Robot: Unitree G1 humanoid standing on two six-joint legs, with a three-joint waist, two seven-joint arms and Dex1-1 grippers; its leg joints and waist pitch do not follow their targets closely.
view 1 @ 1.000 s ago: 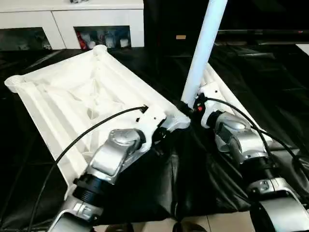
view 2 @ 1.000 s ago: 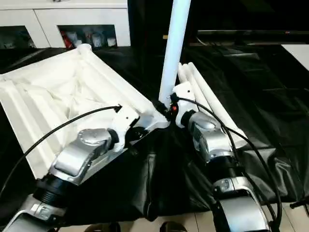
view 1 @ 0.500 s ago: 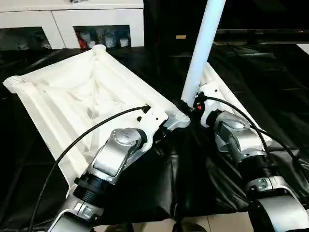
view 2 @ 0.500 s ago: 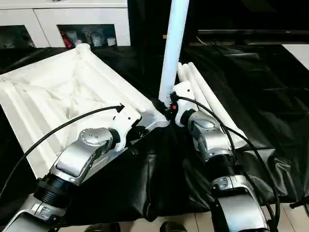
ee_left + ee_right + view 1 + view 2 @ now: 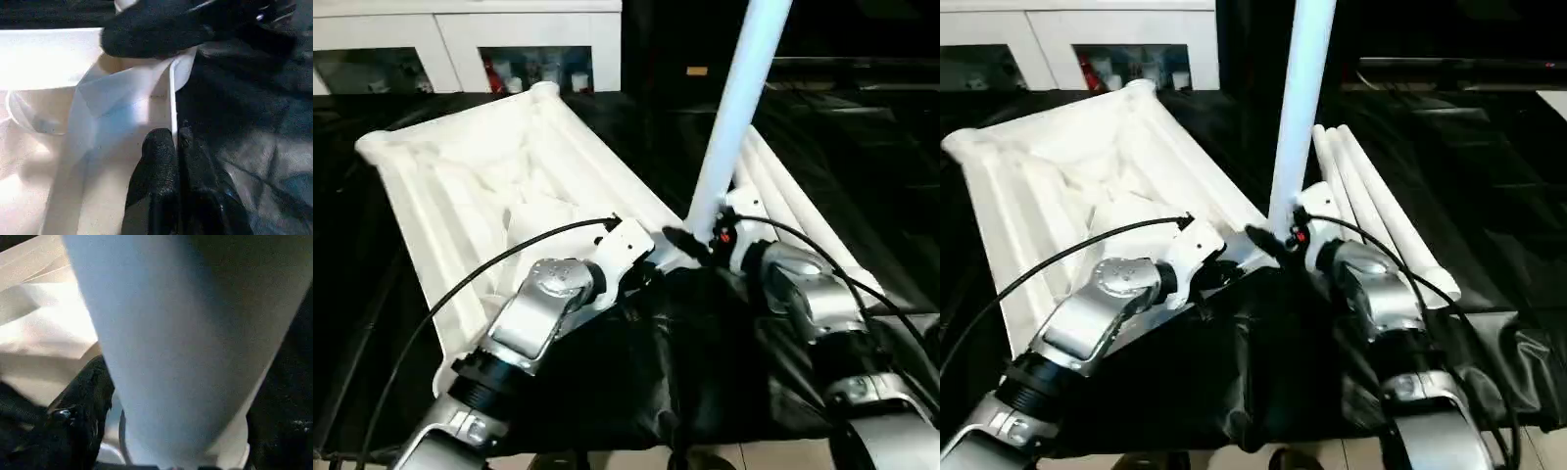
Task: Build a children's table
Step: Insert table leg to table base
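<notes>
— Where is the tabletop (image 5: 480,186) now?

— It lies upside down on the black sheet (image 5: 705,372), with the ribbed underside facing up. It goes from the near corner, between the two arms, away to the left, toward the white cabinet (image 5: 529,39) at the back.

— And the legs?

— One leg (image 5: 736,108) stands nearly upright, with its lower end at the near corner socket of the tabletop. Three other legs (image 5: 1371,206) lie side by side on the sheet, on the right of the standing one.

— What does the left gripper (image 5: 177,139) do?

— In the left wrist view its two black fingers are pressed together on the thin edge wall of the tabletop, near that same corner. So it is closed and it pinches the rim.

— And the right gripper (image 5: 700,245)?

— It is at the foot of the standing leg. In the right wrist view the leg passes very close in front, and one black finger (image 5: 83,401) is seen beside it with a small gap. The jaws look spread around the leg, but if the fingers press on it, I cannot tell.
</notes>
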